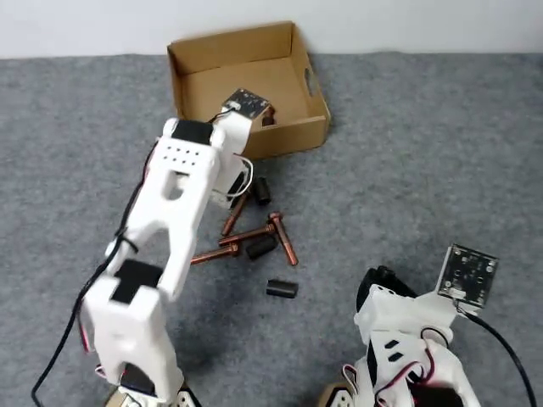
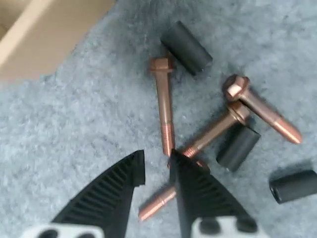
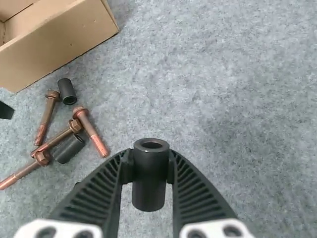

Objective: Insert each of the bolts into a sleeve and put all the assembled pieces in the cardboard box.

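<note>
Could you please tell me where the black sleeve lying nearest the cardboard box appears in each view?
High view: the sleeve lies just in front of the cardboard box.
Left wrist view: the sleeve lies beside a bolt head, with the box corner nearby.
Right wrist view: the sleeve lies beside that bolt head, near the box wall.
Shared landmark: the cardboard box.

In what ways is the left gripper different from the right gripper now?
The left gripper is open, nothing between its jaws; the right gripper is shut on a black sleeve. The left gripper hangs over the copper bolts beside the cardboard box; the right gripper is over bare carpet, away from them. Both have black ribbed jaws.
</note>
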